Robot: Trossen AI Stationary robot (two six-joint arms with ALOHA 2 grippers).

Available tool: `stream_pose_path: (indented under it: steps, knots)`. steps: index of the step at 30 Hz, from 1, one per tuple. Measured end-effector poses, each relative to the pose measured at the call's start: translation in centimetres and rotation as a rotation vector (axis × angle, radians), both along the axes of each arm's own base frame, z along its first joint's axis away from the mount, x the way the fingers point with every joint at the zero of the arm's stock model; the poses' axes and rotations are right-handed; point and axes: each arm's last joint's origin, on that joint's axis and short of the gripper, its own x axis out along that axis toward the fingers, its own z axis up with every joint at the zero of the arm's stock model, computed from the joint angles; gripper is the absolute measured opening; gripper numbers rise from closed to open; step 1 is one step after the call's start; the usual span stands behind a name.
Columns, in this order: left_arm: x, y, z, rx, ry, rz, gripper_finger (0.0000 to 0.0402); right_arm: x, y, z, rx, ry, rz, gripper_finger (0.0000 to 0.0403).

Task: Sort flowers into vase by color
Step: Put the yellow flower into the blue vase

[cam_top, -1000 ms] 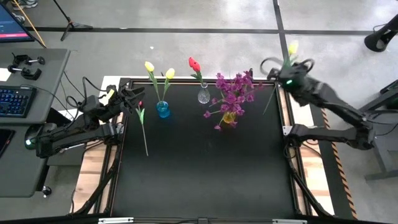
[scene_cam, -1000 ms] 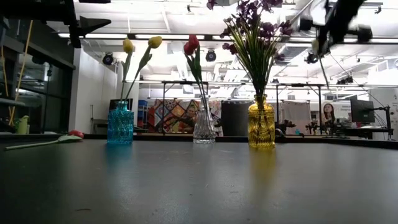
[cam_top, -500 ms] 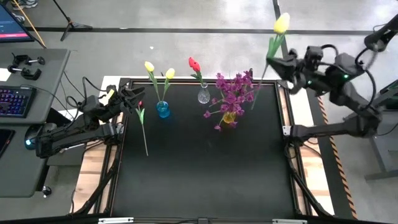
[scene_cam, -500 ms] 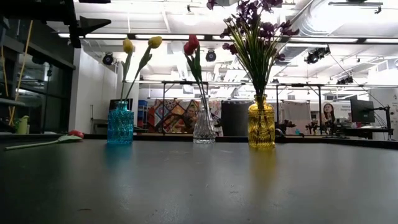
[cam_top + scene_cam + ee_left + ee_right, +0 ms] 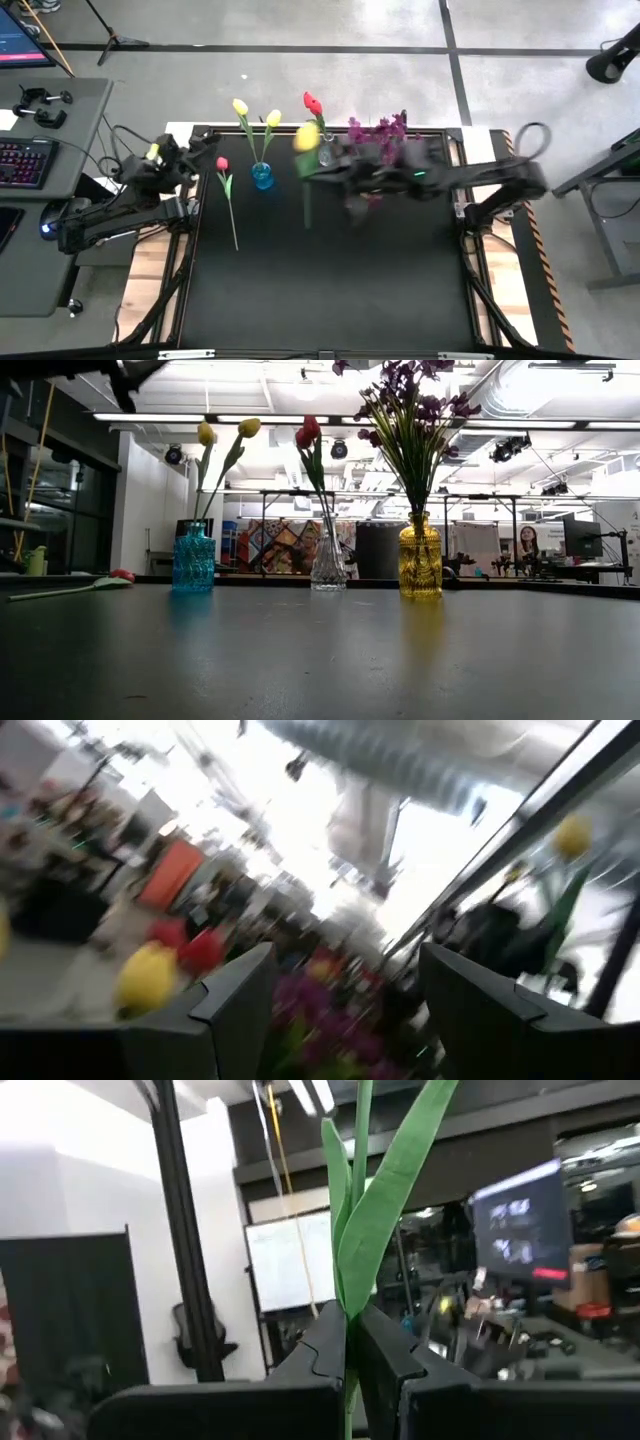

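Note:
My right gripper (image 5: 318, 168) reaches across the far middle of the table, shut on a yellow tulip (image 5: 307, 137) with a long green stem (image 5: 306, 205). Two yellow tulips (image 5: 240, 106) stand in the blue vase (image 5: 262, 176). A red tulip (image 5: 312, 102) stands in the clear vase (image 5: 327, 153). Purple sprigs (image 5: 378, 131) stand in the yellow vase (image 5: 420, 557), partly hidden under my right arm. Another red tulip (image 5: 222, 164) lies flat on the table at the left. My left gripper (image 5: 345, 1010) is open and empty at the table's left edge (image 5: 165, 160). My right gripper pinches the yellow tulip's green stem (image 5: 347, 1342) between its two fingers, just below where the leaves (image 5: 385, 1190) spread. The fingers lie across the stem. The tulip is lifted clear of the table, between the blue vase and the clear vase.
The three vases stand in a row along the table's far edge (image 5: 193, 558), (image 5: 328, 565). The black tabletop (image 5: 330, 280) stretches toward the near edge. A desk with a keyboard (image 5: 25, 160) stands beyond the left edge.
My right gripper has swung from beyond the table's far right corner, up and then toward the left over the purple sprigs, carrying the yellow tulip to a spot near the blue and clear vases. My left gripper has drawn back toward the table's left edge.

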Motion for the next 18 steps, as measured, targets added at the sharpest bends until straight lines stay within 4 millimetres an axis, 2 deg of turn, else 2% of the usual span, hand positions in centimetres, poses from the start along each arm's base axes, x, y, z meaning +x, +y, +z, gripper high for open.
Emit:
stream_pose_path:
  steps: [4,9,13,18]
  knots:
    - [-0.6,-0.3,1.3,0.045,-0.147,-0.033,0.0234,5.6,0.3,-2.7,-0.024,0.035,0.011,0.0]
    - [-1.5,-0.7,2.4,0.102,-0.289,-0.041,0.0234,11.3,-0.3,-4.4,-0.151,0.029,-0.062,0.0]
    - [-1.8,-0.8,2.8,0.119,-0.33,-0.042,0.0234,15.1,-1.4,-6.0,-0.267,0.036,-0.217,0.0]
    - [-1.8,-0.8,2.8,0.104,-0.338,-0.059,0.0234,18.5,-4.1,-8.3,-0.262,0.076,-0.394,0.0]
